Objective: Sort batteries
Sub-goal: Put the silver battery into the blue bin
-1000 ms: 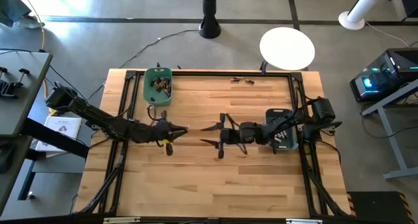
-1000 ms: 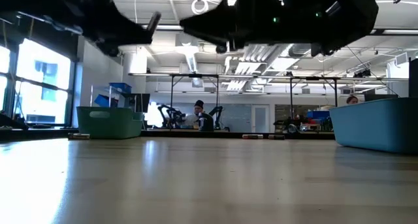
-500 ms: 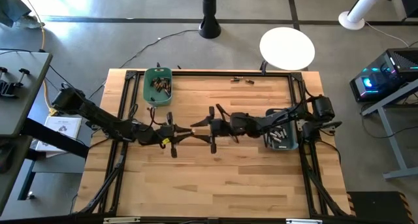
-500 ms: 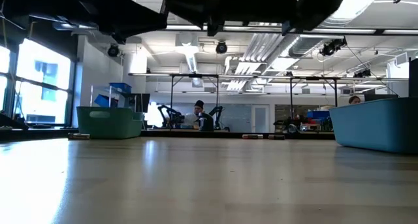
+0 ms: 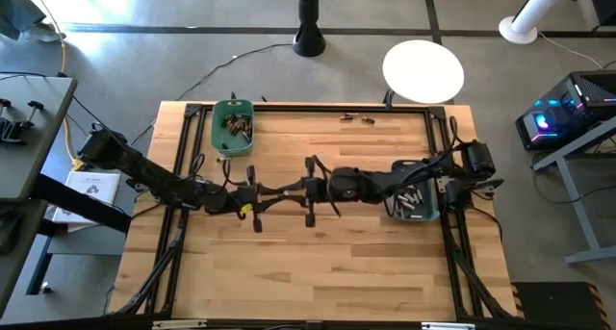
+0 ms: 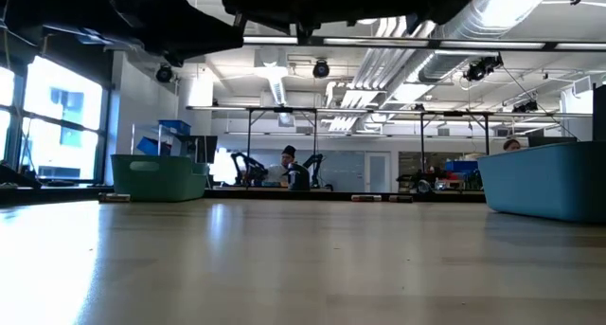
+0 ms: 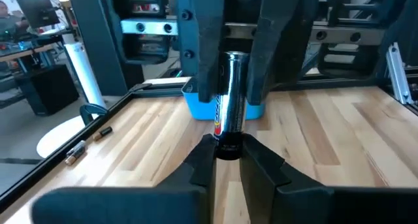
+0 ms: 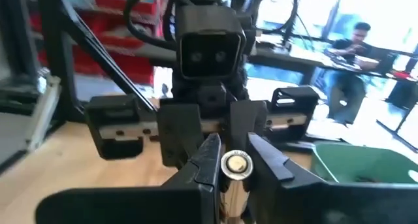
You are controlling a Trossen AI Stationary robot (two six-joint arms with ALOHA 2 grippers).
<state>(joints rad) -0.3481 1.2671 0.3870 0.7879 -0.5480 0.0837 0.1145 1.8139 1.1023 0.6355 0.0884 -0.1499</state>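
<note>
A silvery battery (image 7: 228, 93) with a red and yellow label is held level in the air over the table's middle, between my two grippers. My left gripper (image 5: 277, 190) comes from the table's left and is shut on one end. My right gripper (image 5: 296, 189) comes from the right and is shut on the other part; the right wrist view shows the battery (image 8: 236, 164) end-on. A green bin (image 5: 232, 126) at the far left holds dark batteries. A blue-grey bin (image 5: 414, 203) with pale batteries stands under my right arm. My left gripper pinches the battery's near end (image 7: 228, 144) between its two fingertips, coming level from the table's left, along the battery. The battery juts straight out past the tips, clear of the table. My right gripper pinches the battery's other half (image 7: 230, 67) between its two fingers (image 7: 202, 61), level from the table's right, also along the battery. The battery's end face (image 8: 236, 163) shows between the fingers.
A few loose batteries (image 5: 354, 117) lie at the table's far edge. A black frame rail (image 5: 318, 107) runs around the wooden top. In the low view the green bin (image 6: 159, 176) and blue bin (image 6: 544, 178) stand at the far sides.
My right gripper has risen and gone toward the table's left to meet my left gripper, then shut its wide-open fingers on the battery's free part. My left gripper has shifted a little toward the right and kept its hold.
</note>
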